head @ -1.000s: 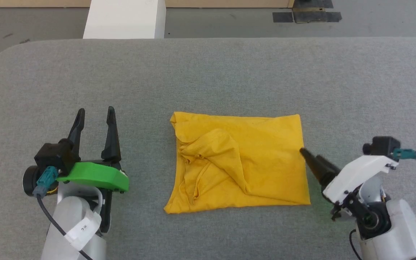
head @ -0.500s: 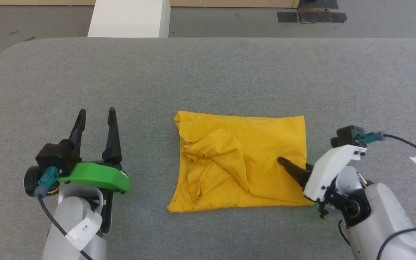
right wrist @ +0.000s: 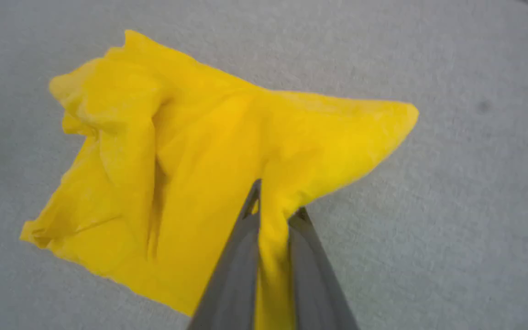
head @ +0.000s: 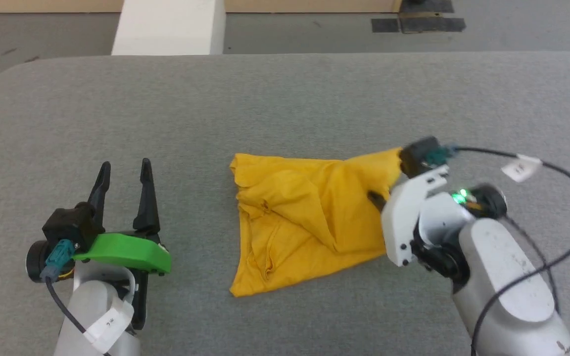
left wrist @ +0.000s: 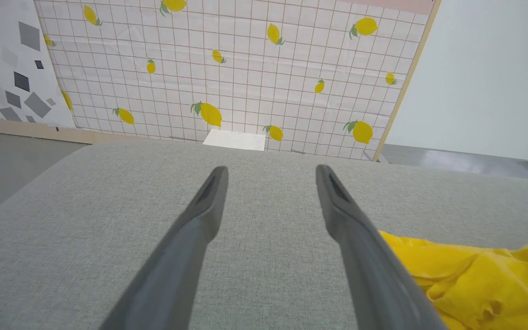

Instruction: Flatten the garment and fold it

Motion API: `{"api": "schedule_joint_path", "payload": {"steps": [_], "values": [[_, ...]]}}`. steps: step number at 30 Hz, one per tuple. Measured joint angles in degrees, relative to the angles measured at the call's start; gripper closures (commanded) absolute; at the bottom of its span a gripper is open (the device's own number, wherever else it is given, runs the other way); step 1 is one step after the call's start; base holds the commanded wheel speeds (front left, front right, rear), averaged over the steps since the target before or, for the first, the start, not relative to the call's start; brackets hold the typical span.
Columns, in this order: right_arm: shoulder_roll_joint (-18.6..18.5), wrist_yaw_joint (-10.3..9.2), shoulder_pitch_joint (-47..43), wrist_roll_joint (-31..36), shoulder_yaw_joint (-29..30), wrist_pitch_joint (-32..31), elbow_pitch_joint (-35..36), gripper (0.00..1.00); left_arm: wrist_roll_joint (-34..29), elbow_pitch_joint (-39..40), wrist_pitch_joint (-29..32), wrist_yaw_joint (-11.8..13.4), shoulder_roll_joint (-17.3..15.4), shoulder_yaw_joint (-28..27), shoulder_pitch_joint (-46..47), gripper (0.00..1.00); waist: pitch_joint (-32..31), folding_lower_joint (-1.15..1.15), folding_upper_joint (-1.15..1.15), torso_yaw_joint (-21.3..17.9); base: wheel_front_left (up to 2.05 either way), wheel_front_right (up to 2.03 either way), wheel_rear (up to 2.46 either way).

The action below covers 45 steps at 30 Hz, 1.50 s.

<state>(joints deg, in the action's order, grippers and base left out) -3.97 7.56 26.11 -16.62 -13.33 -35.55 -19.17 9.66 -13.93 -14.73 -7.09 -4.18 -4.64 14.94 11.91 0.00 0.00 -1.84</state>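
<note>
Table (head: 285, 99): grey fabric-covered top with a rounded corner at 10 o'clock in the head view. Its near edge and 3 o'clock side are cut off by the frame.

Garment (head: 305, 212): on the table just 6 o'clock of the head view's centre, in a rumpled, roughly rectangular pile. Only plain yellow cloth shows, and I cannot tell which side faces up. Folds bunch along its 9 o'clock edge. Its 3 o'clock edge is gathered and partly covered by the right arm's white wrist housing. In the right wrist view the garment (right wrist: 190, 151) spreads from centre toward 9 o'clock. In the left wrist view only a crumpled part (left wrist: 475, 275) shows at 4 o'clock, and the rest is cut off.

Right gripper (right wrist: 277, 201): fingers drawn close together with a ridge of yellow cloth pinched between them. The cloth rises in a tent toward the tips. From the head camera only a dark stub of one finger (head: 375, 199) shows against the cloth. I cannot tell how much cloth lifts clear of the table.

Left gripper (head: 124, 165): at 8 o'clock in the head view, well apart from the garment. Its fingers are spread wide and point to 12 o'clock with nothing between them. Its own camera shows the gap (left wrist: 272, 169) over bare table.

White block (head: 166, 27): beyond the table's far edge at 11 o'clock, with its top cut off.
</note>
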Motion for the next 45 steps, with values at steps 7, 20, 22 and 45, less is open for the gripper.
{"api": "schedule_joint_path", "payload": {"steps": [7, 20, 22, 45], "values": [[-10.12, 0.02, 6.67, 8.71, -11.11, -2.80, 8.69, 1.00, -0.12, 1.91, -0.01, 0.00, -0.19, 0.01, -0.20, 0.00, 0.68, 0.00, 0.00, -4.65, 0.00, 0.00, 0.00], [-24.60, 0.04, 14.86, 11.26, -10.78, 3.99, 6.88, 1.00, -1.62, 5.41, 0.04, 0.00, -3.46, 1.78, 4.84, 0.00, 5.97, 0.00, 0.00, -15.80, 0.00, 0.00, 0.00], [-26.15, 0.04, 15.36, 12.43, -8.92, 6.21, 4.34, 1.00, -1.69, 6.24, 0.59, 0.00, -4.37, 2.03, 5.70, 0.00, 7.53, 0.00, 0.00, -17.33, 0.00, 0.00, 0.00], [-27.24, 0.04, 25.86, 26.96, 15.14, 24.43, -20.39, 1.00, -2.80, 16.86, 8.69, 0.00, -10.56, 4.94, 10.49, 0.00, 23.51, 0.00, 0.00, -21.57, 0.00, 0.00, 0.00]]}}
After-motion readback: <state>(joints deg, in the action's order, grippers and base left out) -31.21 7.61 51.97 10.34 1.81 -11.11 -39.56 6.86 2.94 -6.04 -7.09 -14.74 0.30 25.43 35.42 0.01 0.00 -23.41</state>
